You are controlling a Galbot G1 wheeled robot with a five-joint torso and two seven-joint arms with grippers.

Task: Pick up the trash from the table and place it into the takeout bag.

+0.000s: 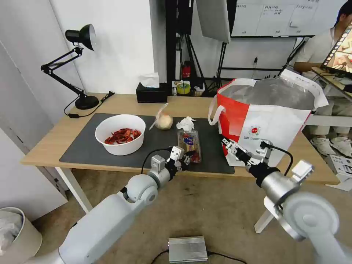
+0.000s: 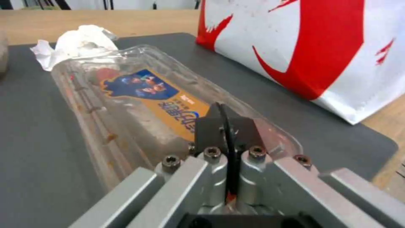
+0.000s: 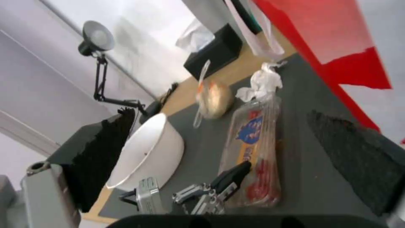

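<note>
Left gripper fingers look closed on near end of clear tray, 6 o'clock of tissue; thin, light, slippery, crushable — rim is best held; right gripper fingers open.

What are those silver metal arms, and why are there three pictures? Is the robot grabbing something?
Those are a robot's two arms. One picture comes from a camera on its head, the other two from cameras on its wrists.

The table holds a white bowl of red shells, a beige ball in a clear bag, a crumpled tissue and a clear plastic tray with little tomatoes. A big red-and-white takeout bag stands beside them.

The left gripper sits at the tray's near end, its fingers pinched together on the edge. The right gripper is open, in front of the bag, holding nothing.
</note>
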